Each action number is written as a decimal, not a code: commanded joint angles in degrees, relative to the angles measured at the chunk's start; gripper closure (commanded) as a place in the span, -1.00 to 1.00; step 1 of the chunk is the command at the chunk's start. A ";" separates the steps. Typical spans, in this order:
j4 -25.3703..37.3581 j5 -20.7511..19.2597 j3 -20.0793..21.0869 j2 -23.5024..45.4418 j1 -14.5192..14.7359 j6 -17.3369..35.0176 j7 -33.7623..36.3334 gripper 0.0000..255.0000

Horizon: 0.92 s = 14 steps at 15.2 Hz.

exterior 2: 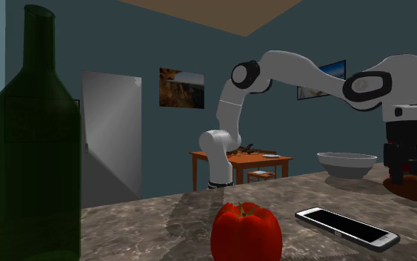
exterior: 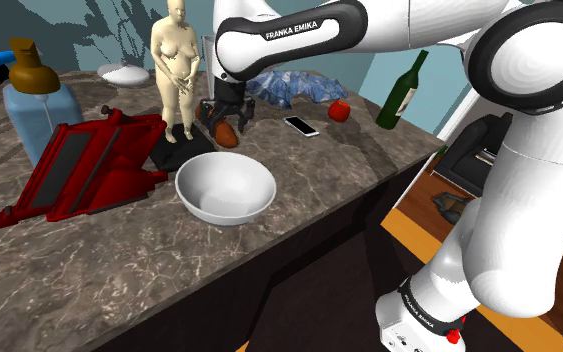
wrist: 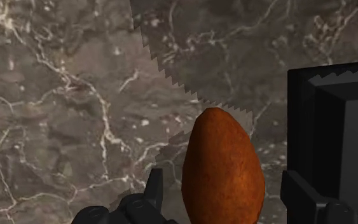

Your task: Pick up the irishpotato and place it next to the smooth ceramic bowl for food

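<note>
The potato (exterior: 226,135), a reddish-brown egg shape, lies on the dark marble counter (exterior: 119,270) just behind the white bowl (exterior: 225,188). My black gripper (exterior: 227,116) stands straight over it, open, one finger on each side. In the wrist view the potato (wrist: 223,168) sits between the fingers (wrist: 153,186) with a small gap on both sides, so nothing clasps it. From the second exterior view the gripper (exterior 2: 404,169) hangs just above the potato (exterior 2: 415,187), with the bowl (exterior 2: 346,163) behind them.
A tan figurine (exterior: 178,65) on a black base (exterior: 184,150) stands close beside the potato. Also on the counter are a red rack (exterior: 84,165), a blue dispenser (exterior: 37,105), a phone (exterior: 302,126), a red pepper (exterior: 339,110) and a green bottle (exterior: 402,92). The counter's edge runs along the front.
</note>
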 commanded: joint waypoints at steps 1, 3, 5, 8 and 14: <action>0.00 0.00 0.00 0.00 0.00 0.00 0.00 -1.00; 0.00 0.00 0.00 0.00 0.00 0.00 0.00 -1.00; 1.04 0.05 0.05 -0.64 0.08 -1.69 -0.04 -1.00; 4.42 0.18 0.17 -2.08 0.29 -6.51 -0.14 -1.00; 4.42 0.18 0.17 -2.08 0.29 -6.51 -0.14 -1.00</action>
